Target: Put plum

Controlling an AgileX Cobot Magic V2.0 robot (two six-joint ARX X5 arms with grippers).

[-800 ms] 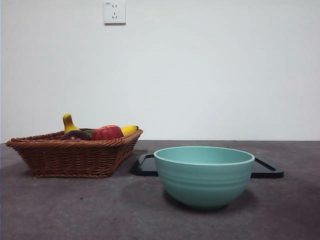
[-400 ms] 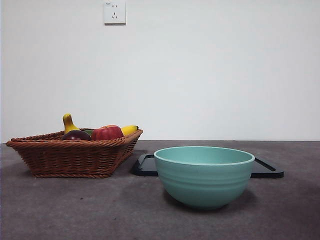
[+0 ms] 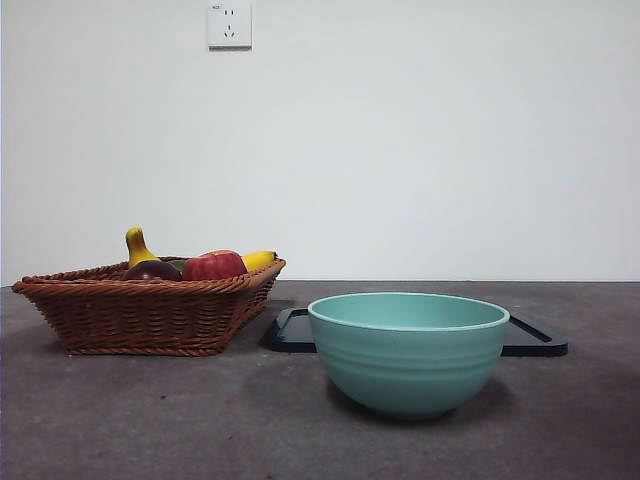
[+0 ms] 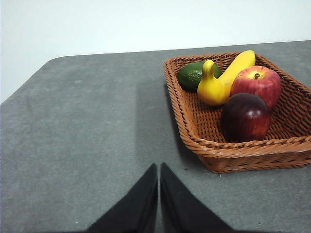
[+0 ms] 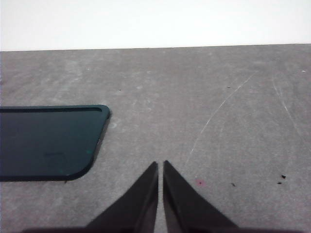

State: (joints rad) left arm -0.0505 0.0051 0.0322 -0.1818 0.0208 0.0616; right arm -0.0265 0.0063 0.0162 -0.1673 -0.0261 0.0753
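Two pairs of black fingers, left gripper and right gripper, pressed together above the grey matte bench. Nearest, a ribbed turquoise bowl; behind it, a flat black tray. Glossy dark-maroon round plum lies in the woven brown wicker basket beside a red apple.

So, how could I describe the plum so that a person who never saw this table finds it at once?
Look for the brown wicker basket on the grey table. Five kinds of fruit lie inside; the plum sits beside the red apple. It is the only round fruit that is very dark, purple-maroon and nearly black, unlike the yellow banana and the green avocado.
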